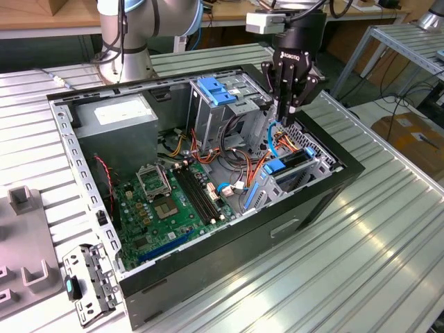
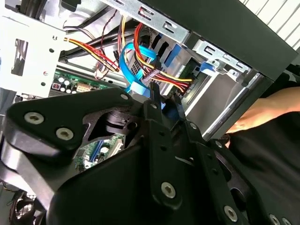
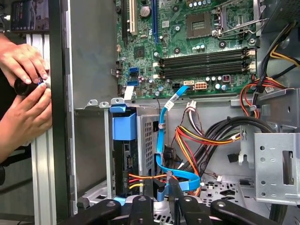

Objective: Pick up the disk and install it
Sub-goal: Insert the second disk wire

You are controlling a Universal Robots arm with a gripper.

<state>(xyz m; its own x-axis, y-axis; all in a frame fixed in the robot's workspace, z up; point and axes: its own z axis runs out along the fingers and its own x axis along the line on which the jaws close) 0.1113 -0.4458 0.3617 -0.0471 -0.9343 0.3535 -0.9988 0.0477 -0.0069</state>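
Black tool (image 3: 160, 186) hangs narrow over the blue cable (image 3: 162, 136), gripping nothing I can make out — the disk (image 3: 124, 129) (blue-framed) already sits edge-on in its bay (image 3: 149, 136), where the wires (image 3: 140, 177) reach it.

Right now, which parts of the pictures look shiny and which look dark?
In the exterior view, light glares off the ribbed metal table; the computer case side is dark. In the second wrist view, the black gripper body looms large and dim up close, while the blue cable shows bright. In the first wrist view, the motherboard is evenly lit.
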